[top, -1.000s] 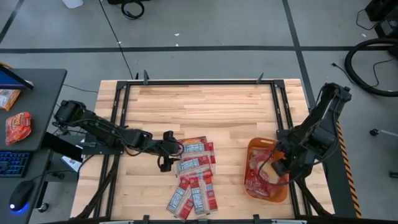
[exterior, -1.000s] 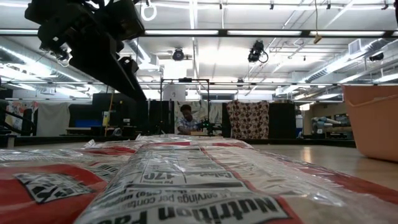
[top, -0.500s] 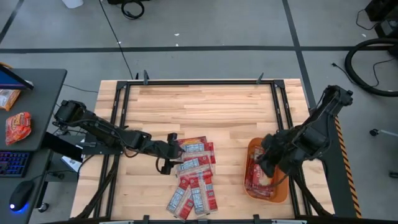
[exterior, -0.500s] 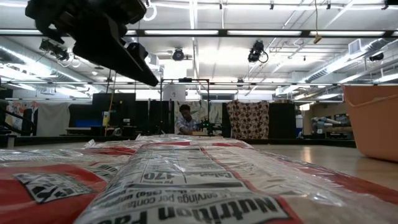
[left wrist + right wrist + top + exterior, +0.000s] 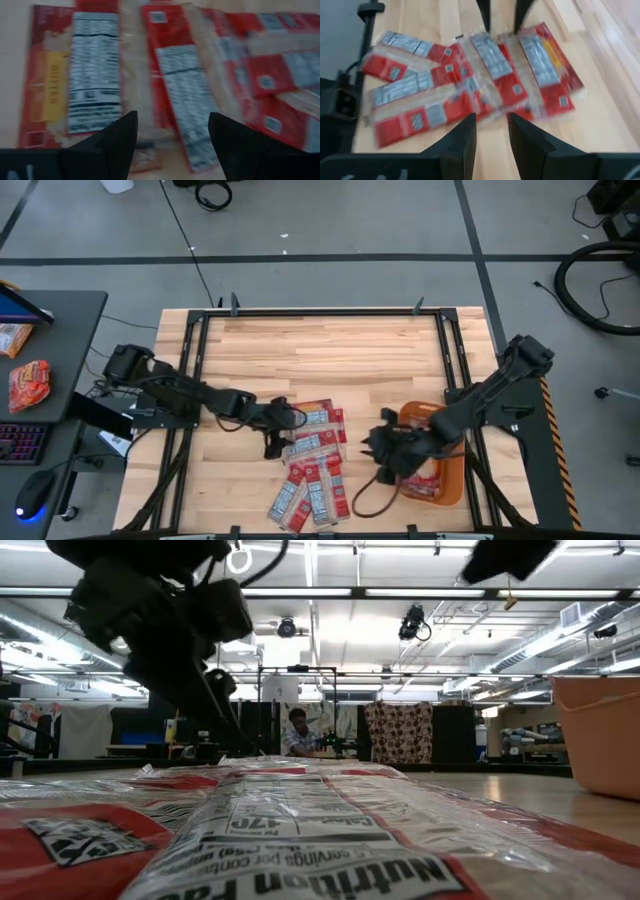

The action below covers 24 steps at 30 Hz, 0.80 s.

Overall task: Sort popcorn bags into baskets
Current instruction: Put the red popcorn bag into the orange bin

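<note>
Now that the right gripper [image 5: 378,446] has swung out of the orange basket [image 5: 450,485] toward the popcorn bags [image 5: 312,465] piled mid-worktop, fingers slightly apart and empty, left gripper [image 5: 280,420] hovers open over the pile's edge, so another pick looks imminent.

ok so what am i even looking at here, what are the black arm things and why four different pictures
They are two robot arms at a wooden table, each ending in a two-finger gripper. One picture looks straight down, one looks level across the tabletop, and two come from cameras on the arms' wrists. On the table lie red and white popcorn bags in a loose pile, with an orange basket to their right that already holds some. The left gripper is at the pile's left edge, fingers open over the bags. The right gripper is between basket and pile, open and empty. Nothing is held right now.
</note>
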Each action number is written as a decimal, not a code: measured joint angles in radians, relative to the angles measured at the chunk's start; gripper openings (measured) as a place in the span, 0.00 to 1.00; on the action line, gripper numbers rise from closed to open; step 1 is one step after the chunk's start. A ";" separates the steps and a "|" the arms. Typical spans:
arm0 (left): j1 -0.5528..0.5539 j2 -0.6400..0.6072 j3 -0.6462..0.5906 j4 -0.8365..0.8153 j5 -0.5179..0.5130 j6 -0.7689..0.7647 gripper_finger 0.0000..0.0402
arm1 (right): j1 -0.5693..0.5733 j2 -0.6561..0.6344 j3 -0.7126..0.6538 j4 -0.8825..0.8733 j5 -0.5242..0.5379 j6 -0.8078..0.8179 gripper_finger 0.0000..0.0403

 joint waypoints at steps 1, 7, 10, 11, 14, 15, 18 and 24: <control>0.007 0.007 0.004 -0.001 -0.015 -0.009 0.62 | -0.013 0.022 0.000 0.032 0.000 -0.033 0.29; 0.037 0.021 0.050 -0.051 -0.015 -0.007 0.61 | -0.078 0.165 0.000 0.234 -0.044 -0.198 0.29; 0.035 0.021 0.073 -0.100 -0.011 0.020 0.61 | -0.098 0.246 0.000 0.384 -0.116 -0.296 0.29; 0.034 0.021 0.082 -0.120 -0.009 0.027 0.61 | -0.103 0.268 0.001 0.430 -0.139 -0.323 0.29; 0.033 0.021 0.126 -0.252 -0.009 0.047 0.61 | -0.111 0.325 0.015 0.501 -0.191 -0.382 0.29; 0.033 0.021 0.142 -0.301 -0.008 0.053 0.61 | -0.111 0.343 0.021 0.517 -0.199 -0.397 0.29; 0.017 0.020 0.183 -0.408 0.028 0.073 0.61 | -0.113 0.394 0.024 0.551 -0.213 -0.424 0.29; -0.025 0.020 0.194 -0.416 0.041 0.075 0.61 | -0.128 0.463 0.024 0.524 -0.213 -0.425 0.29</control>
